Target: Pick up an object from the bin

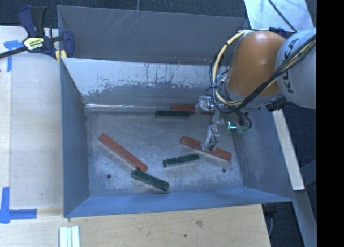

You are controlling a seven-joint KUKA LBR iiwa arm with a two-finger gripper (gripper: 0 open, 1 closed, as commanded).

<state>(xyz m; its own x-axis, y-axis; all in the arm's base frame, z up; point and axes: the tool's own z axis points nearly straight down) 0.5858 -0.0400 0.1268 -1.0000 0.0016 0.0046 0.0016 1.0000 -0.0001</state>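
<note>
In the grey metal bin (72, 133), near its right wall, the gripper (210, 145), pointing down from below the orange wrist cover (258, 63) at a flat red-brown stick (221, 154). Tip right at the middle of this stick, seemingly touching it; not possible to tell whether spread or pressed together. Just beside that stick, toward the centre of the floor, a short dark green stick (181, 160). Near the front edge, a second dark green stick (150, 180), close to the end of a longer red-brown stick (122, 153) lying slantwise on the left half of the floor. Along the back wall, apart from the gripper, a third dark green stick (172, 114) with a small red piece (181, 108) right against it.
</note>
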